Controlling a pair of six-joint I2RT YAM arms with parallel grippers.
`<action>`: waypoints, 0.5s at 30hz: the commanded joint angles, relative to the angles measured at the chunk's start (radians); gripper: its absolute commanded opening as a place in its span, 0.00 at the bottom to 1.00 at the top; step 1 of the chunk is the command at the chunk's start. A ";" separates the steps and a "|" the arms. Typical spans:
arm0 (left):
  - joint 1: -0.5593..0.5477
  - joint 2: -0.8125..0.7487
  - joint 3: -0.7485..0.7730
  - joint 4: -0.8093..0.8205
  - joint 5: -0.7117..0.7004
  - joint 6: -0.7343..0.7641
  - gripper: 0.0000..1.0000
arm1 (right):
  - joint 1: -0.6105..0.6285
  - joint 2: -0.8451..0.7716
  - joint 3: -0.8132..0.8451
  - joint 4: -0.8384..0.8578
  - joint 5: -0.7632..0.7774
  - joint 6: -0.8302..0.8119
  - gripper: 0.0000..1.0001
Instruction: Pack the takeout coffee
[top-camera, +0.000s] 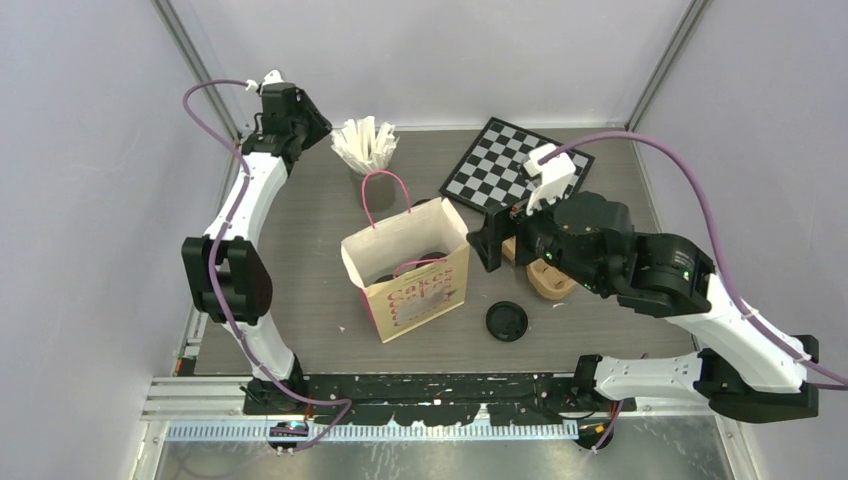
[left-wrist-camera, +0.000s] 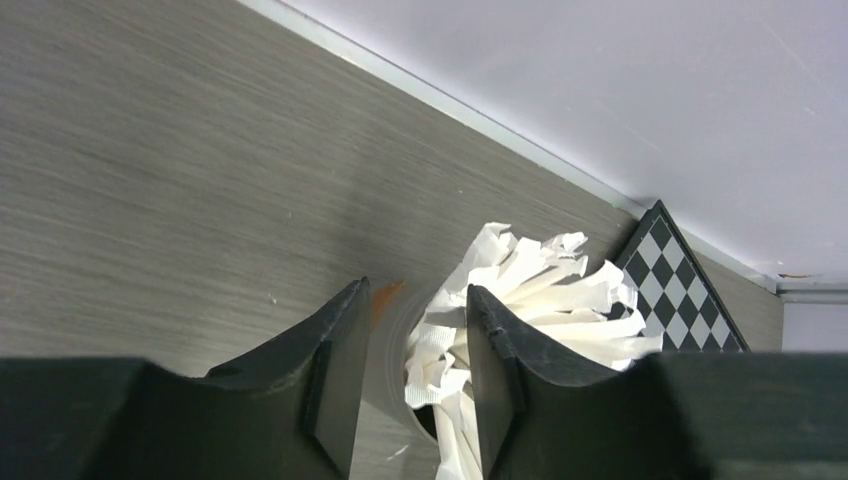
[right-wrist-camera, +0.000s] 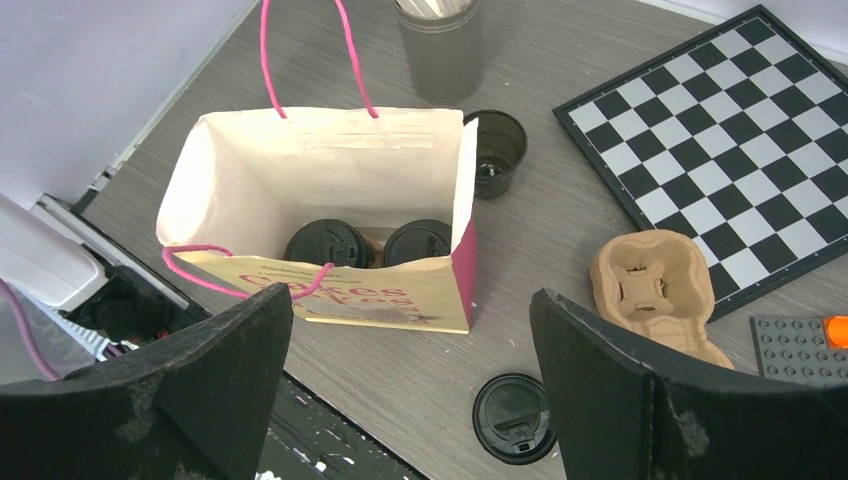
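1. i saw the paper bag (right-wrist-camera: 320, 170) standing upright and open near the middle of the table (top-camera: 300, 300), one pink handle up and the other folded down over the front, printed side facing the arm bases.
2. two lidded black cups (right-wrist-camera: 325, 245) sat side by side on the bag's floor, and their lids looked closed.
3. a loose black lid (right-wrist-camera: 514, 417) lay flat on the table just in front of the bag's right corner, apart from the bag.
4. an open black cup (right-wrist-camera: 495, 150) with no lid stood upright on the table right beside the bag's far right corner.
5. the right gripper (right-wrist-camera: 408, 315) hung above the table to the right of the bag with its jaws spread wide and nothing between them.
6. the pulp carrier (right-wrist-camera: 655, 295) lay under that arm, its far edge overlapping the near corner of the chessboard (right-wrist-camera: 740, 130).
7. the left gripper (left-wrist-camera: 410, 385) was at the far left of the table, over the grey cup (top-camera: 362, 168) filled with white sticks (left-wrist-camera: 530, 285).
8. its fingers (left-wrist-camera: 335, 385) stood partly apart with the cup rim and some sticks in the gap; i could not tell whether they were pinching anything.
9. a grey studded plate (right-wrist-camera: 795, 350) showed at the right edge of the right wrist view.
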 joint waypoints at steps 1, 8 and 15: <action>0.015 0.016 0.052 0.107 0.014 0.006 0.39 | -0.004 0.013 0.038 0.039 0.049 -0.007 0.92; 0.020 0.022 0.027 0.156 0.112 0.006 0.23 | -0.003 0.029 0.027 0.045 0.066 -0.011 0.92; 0.020 -0.057 -0.035 0.194 0.162 0.057 0.00 | -0.003 0.041 0.037 0.047 0.043 -0.014 0.92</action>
